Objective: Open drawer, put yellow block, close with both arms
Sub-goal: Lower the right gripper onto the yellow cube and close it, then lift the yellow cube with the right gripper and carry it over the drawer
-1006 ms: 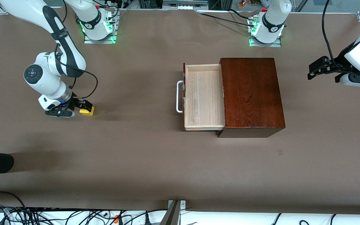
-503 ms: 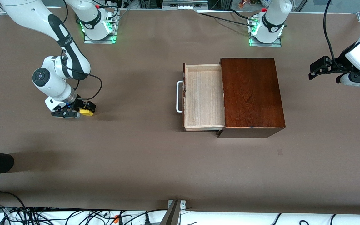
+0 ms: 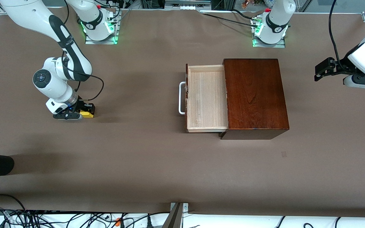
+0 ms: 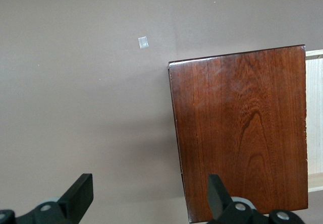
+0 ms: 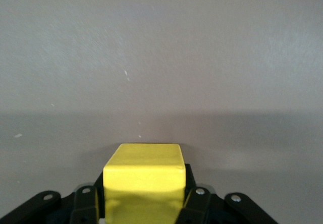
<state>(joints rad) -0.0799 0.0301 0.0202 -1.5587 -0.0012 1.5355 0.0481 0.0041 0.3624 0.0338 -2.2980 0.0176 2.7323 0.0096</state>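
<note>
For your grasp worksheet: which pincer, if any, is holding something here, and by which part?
The right pincer is shut on the yellow block, gripping two opposite side faces down at the table. The left pincer is open over the table and holds nothing.

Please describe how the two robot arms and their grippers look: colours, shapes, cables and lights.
Both arms are white with rounded joints and dark grey sections; their bases glow green. The right gripper and left gripper are black, with two fingers each. Thin black cables run along both arms.
</note>
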